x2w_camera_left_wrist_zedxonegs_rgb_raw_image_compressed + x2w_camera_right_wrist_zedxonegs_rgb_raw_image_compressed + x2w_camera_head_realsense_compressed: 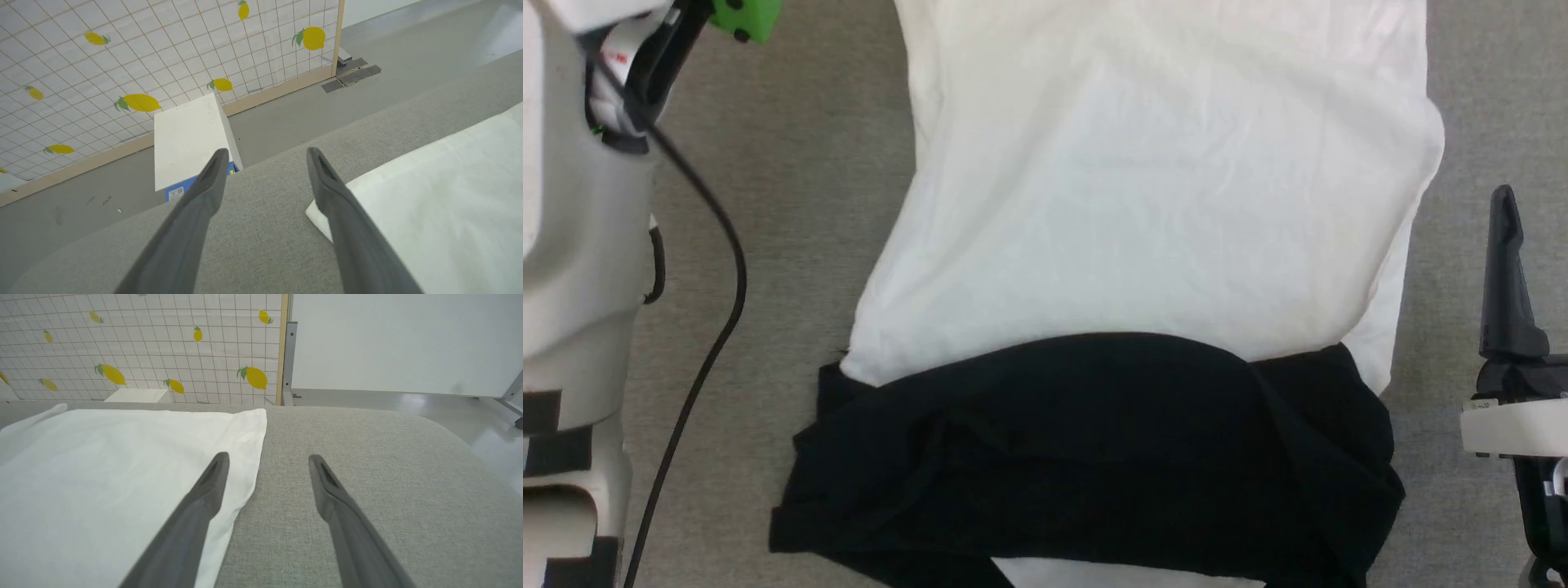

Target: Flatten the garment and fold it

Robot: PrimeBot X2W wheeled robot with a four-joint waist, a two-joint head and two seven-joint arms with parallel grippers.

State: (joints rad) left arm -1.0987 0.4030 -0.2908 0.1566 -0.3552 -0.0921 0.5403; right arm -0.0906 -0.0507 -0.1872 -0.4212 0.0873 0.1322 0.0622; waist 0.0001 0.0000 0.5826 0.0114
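Observation:
The garment (1160,204) lies spread on the grey padded table (792,204), white body flat and reaching away from me. Its black sleeves (1094,457) are folded across the near part. My left gripper (267,157) hovers open above the bare table, just left of a far white corner of the garment (429,196). My right gripper (268,458) is open too, with one finger over the garment's white edge (245,457) and the other over the grey table. In the head view a dark right finger (1507,269) stands to the right of the garment, apart from it.
My pale left forearm (572,245) and a black cable (715,343) run along the table's left side. Beyond the table's far edge stand a white box with a blue label (188,139) on the floor, a lemon-print grid panel (122,61) and a white wall panel (408,343).

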